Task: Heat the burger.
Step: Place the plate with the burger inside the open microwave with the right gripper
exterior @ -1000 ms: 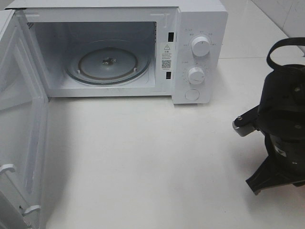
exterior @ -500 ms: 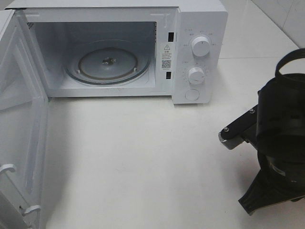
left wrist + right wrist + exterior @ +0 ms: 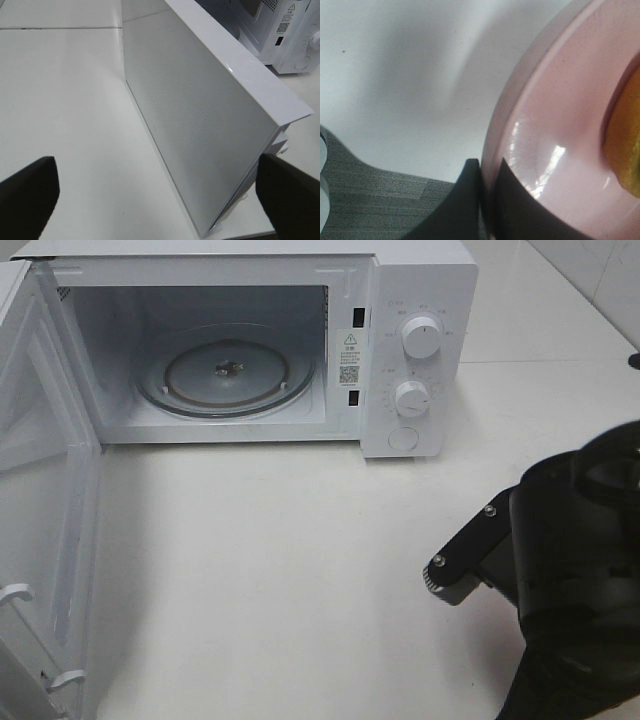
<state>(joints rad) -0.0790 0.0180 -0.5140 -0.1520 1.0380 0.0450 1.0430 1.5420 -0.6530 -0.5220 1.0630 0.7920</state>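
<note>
Black arm [image 3: 575,570]; bracket [image 3: 470,555], silver screws [image 3: 489,510].

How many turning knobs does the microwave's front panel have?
2. The upper knob sits near the top of the panel; the lower knob is directly beneath it. The round button under them is not counted.

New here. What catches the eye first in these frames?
The white microwave at the back of the table, its door hanging wide open on the left, glass turntable bare inside. Then the right arm, a black bulk filling the high view's lower right; the right gripper is shut on the rim of a pink plate carrying the burger.
</note>
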